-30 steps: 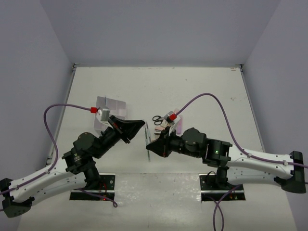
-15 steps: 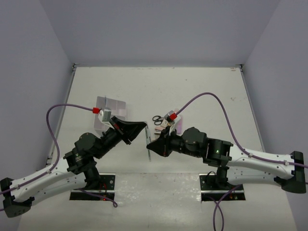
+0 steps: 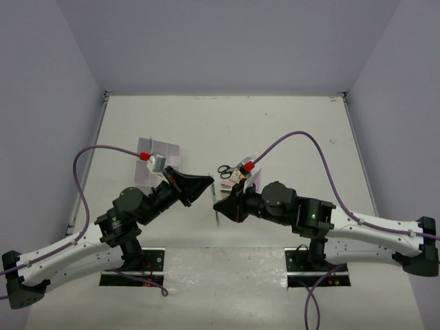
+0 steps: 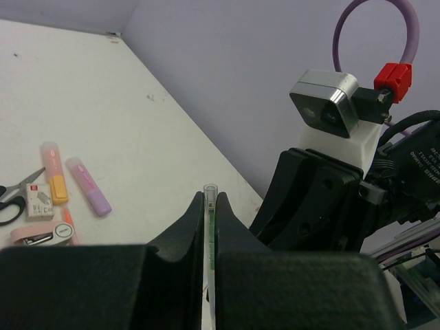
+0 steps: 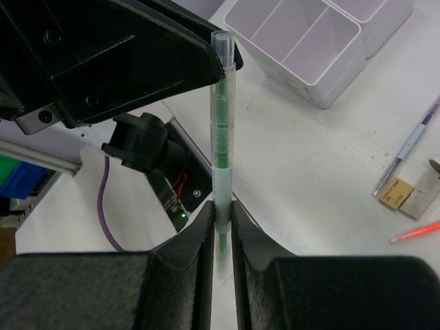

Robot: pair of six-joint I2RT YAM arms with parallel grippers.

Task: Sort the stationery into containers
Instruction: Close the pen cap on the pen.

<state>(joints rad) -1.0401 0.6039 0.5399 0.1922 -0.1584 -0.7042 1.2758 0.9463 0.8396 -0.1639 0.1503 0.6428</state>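
- Gripping a clear pen (image 5: 221,124) with a green refill, the right gripper (image 5: 221,210) is clamping its jaws tight on the barrel.
- The left gripper (image 4: 211,205) is pinching the same pen at its other end, jaws closed on it.
- The pen is hanging between the 2 grippers, above the near middle of the table (image 3: 289,124).
- The clear organiser box (image 3: 157,152) is sitting left of the pen, just beyond the left gripper.
- Black-handled scissors (image 4: 10,199), an orange marker (image 4: 53,180) and a lilac marker (image 4: 89,187) are lying together on the table, outside the box.
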